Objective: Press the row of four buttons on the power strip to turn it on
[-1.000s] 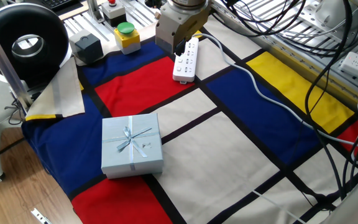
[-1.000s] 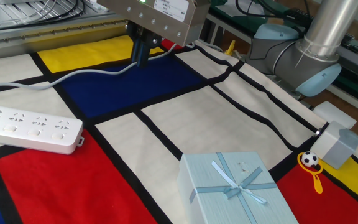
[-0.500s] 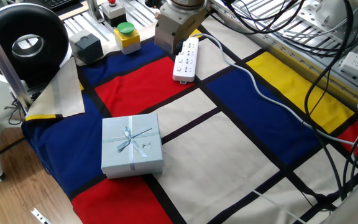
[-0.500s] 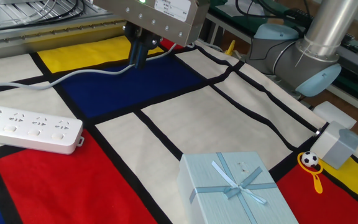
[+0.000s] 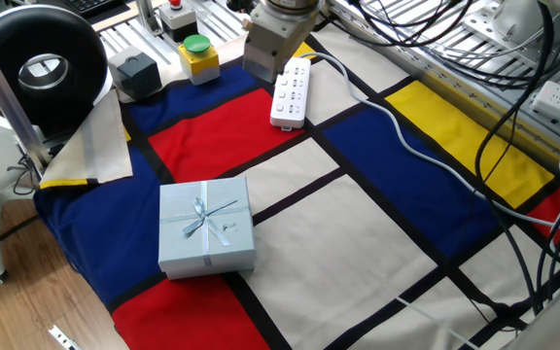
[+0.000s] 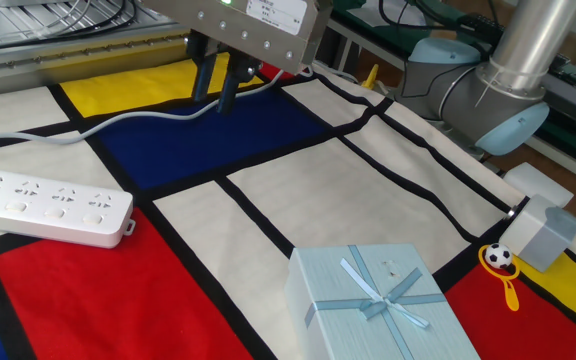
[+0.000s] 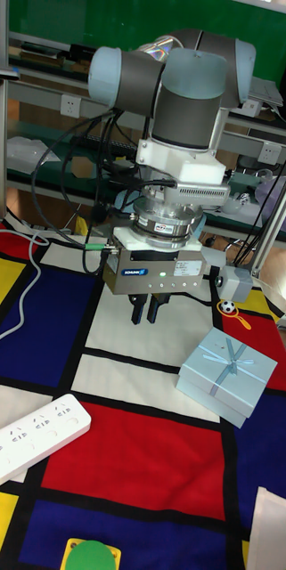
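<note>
The white power strip [image 5: 291, 94] lies on the patterned cloth, its white cable running off toward the right. It also shows in the other fixed view as the power strip [image 6: 43, 205] and in the tall view as the power strip [image 7: 27, 441]. I can make out the four buttons. My gripper [image 6: 213, 98] hangs above the middle of the cloth, touching nothing. Its two dark fingers stand apart with a clear gap, so the gripper [image 7: 146, 316] is open and empty.
A pale blue gift box [image 5: 205, 227] sits at the front of the cloth. A yellow box with a green button [image 5: 197, 55], a black box [image 5: 134, 73] and a red button [image 5: 175, 12] stand to the left of the strip. Black cables [image 5: 513, 165] cross the right side.
The fingers, pressed together in the earlier frames, have parted. The gripper has drifted slightly away from the strip. The strip has not moved.
</note>
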### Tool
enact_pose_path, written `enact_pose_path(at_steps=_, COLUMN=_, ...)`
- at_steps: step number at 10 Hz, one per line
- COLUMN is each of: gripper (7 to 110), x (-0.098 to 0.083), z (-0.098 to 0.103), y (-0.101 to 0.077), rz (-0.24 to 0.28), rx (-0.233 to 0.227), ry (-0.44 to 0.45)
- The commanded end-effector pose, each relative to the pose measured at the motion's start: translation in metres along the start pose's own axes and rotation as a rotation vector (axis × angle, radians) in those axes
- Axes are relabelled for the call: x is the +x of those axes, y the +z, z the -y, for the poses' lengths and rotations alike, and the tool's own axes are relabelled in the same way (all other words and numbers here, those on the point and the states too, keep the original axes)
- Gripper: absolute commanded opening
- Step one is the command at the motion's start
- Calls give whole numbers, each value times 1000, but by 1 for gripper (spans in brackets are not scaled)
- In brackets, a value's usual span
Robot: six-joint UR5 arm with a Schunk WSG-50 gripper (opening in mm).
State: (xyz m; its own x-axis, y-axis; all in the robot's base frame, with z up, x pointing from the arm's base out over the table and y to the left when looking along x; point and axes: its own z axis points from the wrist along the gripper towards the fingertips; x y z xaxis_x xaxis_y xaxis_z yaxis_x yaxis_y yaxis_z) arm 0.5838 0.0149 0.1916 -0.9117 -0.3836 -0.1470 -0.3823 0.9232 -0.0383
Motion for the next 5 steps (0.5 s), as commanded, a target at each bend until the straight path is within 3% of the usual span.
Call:
enact_pose_path(at_steps=1, gripper=22, x=-14, z=3, y=-2, rz=24, rx=-42, ry=-45)
enact_pose_path(at_steps=5, gripper=22, x=-48, z=48, y=1, rz=38, rx=-105, ry=-87)
